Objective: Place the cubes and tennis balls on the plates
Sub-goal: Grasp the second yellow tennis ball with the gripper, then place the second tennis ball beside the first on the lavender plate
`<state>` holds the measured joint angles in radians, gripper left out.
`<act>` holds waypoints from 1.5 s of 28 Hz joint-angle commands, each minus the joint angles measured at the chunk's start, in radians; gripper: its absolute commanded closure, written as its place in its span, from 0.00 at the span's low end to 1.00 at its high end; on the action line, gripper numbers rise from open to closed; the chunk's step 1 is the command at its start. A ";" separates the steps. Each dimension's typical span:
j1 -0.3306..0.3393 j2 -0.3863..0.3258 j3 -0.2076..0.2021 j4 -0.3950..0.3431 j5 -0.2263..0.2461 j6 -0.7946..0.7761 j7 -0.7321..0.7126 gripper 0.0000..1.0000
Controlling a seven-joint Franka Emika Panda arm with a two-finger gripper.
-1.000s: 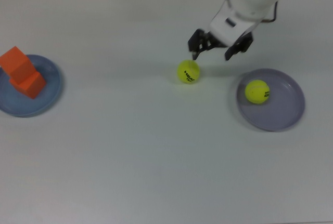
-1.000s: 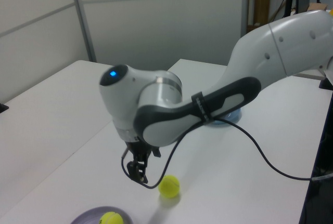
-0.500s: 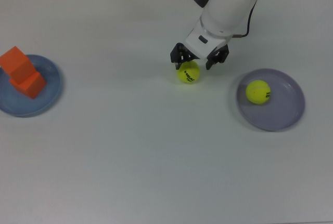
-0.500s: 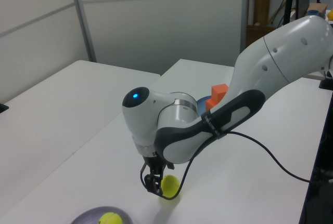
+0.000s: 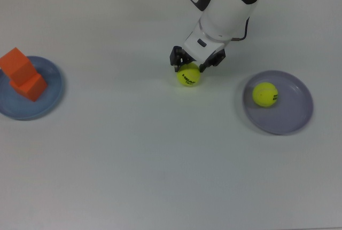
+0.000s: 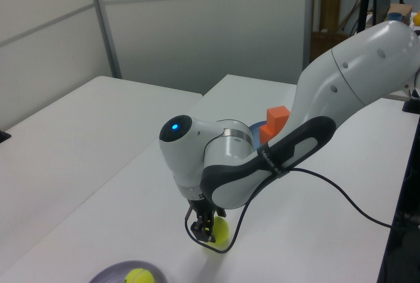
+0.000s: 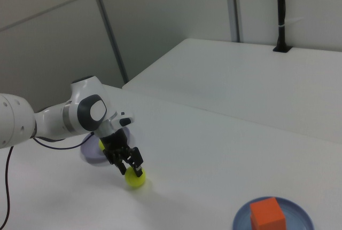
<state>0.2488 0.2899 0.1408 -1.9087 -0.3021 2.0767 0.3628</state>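
Pincer [image 5: 188,65] spread astride mid-desk tennis ball [image 5: 189,76], contact unclear; lavender plate [image 7: 92,152] largely hidden behind arm in right view.

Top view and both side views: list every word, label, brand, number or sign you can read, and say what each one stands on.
No text can be read.
Fuzzy yellow-green tennis ball on the table, under the gripper: dark lettering, too blurred to read.
Second yellow-green tennis ball on the pale lavender round plate: dark lettering, also too blurred.
Bright orange cubes, light blue plate, white robot arm: no markings visible.
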 commanded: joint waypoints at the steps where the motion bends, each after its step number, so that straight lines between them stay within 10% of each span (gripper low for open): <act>1: 0.012 -0.023 -0.004 -0.029 -0.014 0.029 -0.004 0.70; 11: 0.015 0.000 -0.001 0.002 -0.023 0.029 -0.007 0.87; 27: 0.150 0.115 0.036 0.299 -0.023 0.002 0.027 0.86; 42: 0.251 0.206 0.036 0.306 -0.161 0.145 0.186 0.81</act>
<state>0.4955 0.4811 0.1836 -1.6241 -0.4407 2.2139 0.5272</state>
